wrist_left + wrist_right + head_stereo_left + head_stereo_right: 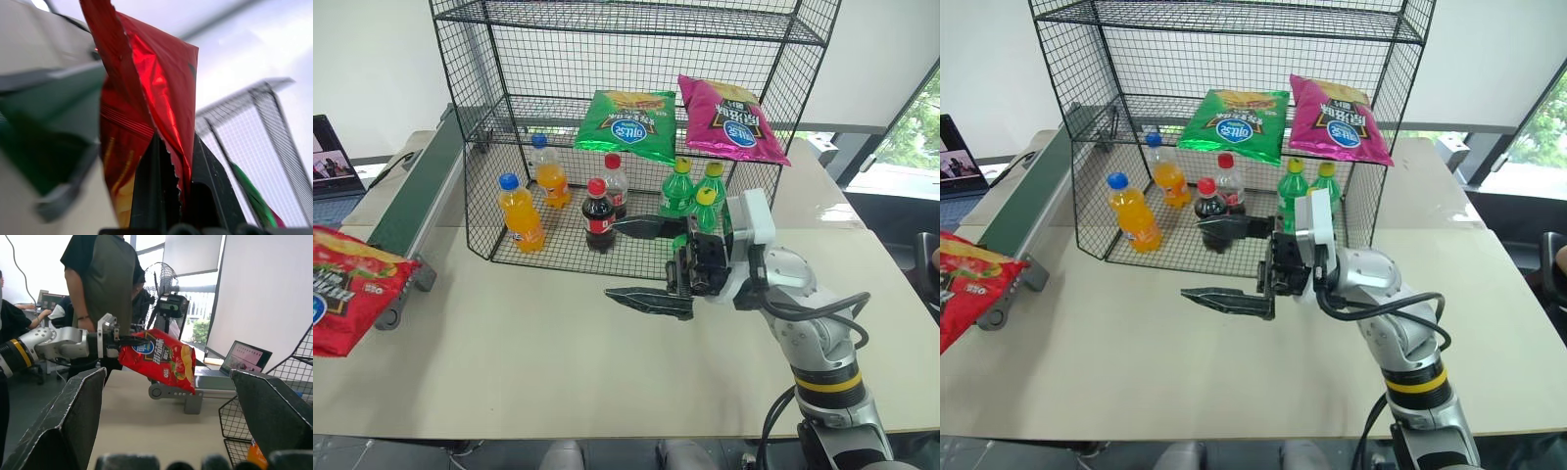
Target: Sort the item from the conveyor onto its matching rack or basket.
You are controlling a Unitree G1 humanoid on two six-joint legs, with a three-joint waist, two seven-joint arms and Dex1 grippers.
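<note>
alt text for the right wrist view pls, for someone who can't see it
The left gripper holds a red crisp bag by its edge, lifted above the end of the conveyor on a beige table. The right gripper's two black fingers stand wide apart in the foreground, with a corner of the black wire rack beside them. A person stands behind the table.
</note>
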